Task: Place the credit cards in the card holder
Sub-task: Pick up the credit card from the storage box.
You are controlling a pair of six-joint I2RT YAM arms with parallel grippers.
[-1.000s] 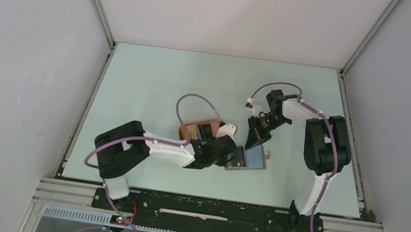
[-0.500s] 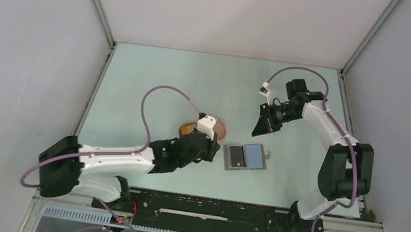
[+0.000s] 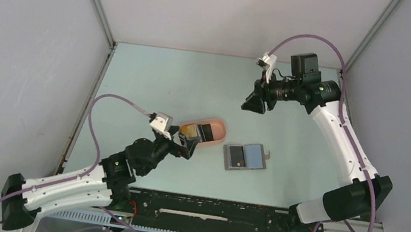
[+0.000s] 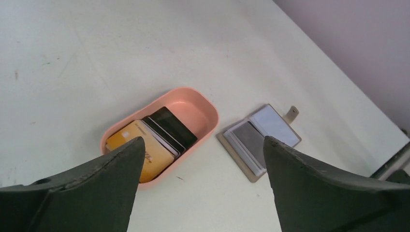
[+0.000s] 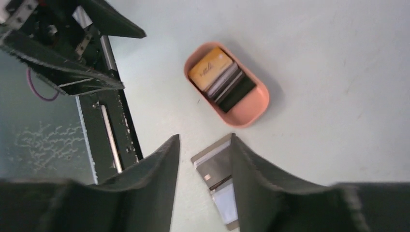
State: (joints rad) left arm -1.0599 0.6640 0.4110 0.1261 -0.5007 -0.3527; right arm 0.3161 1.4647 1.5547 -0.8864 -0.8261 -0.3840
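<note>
Several credit cards (image 4: pixel 159 137) lie overlapping inside a peach-orange oval tray (image 4: pixel 205 108) near the middle of the pale table (image 3: pixel 154 79). The yellow-orange card (image 4: pixel 138 147) sits at the end nearer the left arm, and the dark cards (image 4: pixel 174 126), edged with a silvery stripe, lie beside it toward the far end of the tray. None of them is in the card holder (image 4: pixel 258 140), which rests flat and unfolded on the table just beside the tray, apart from it, on the side toward the right arm. One half of it is dark grey, the other blue-grey, with a small tab (image 4: pixel 291 112) sticking out from its outer edge.

The left gripper (image 4: pixel 203 141) is raised above the table near the tray's near end with its fingers spread wide and nothing between them. The right gripper (image 5: pixel 204 137) is raised well above the table, away from both tray and card holder, looking down on them; its fingers stand apart with a clear gap and grip nothing.
</note>
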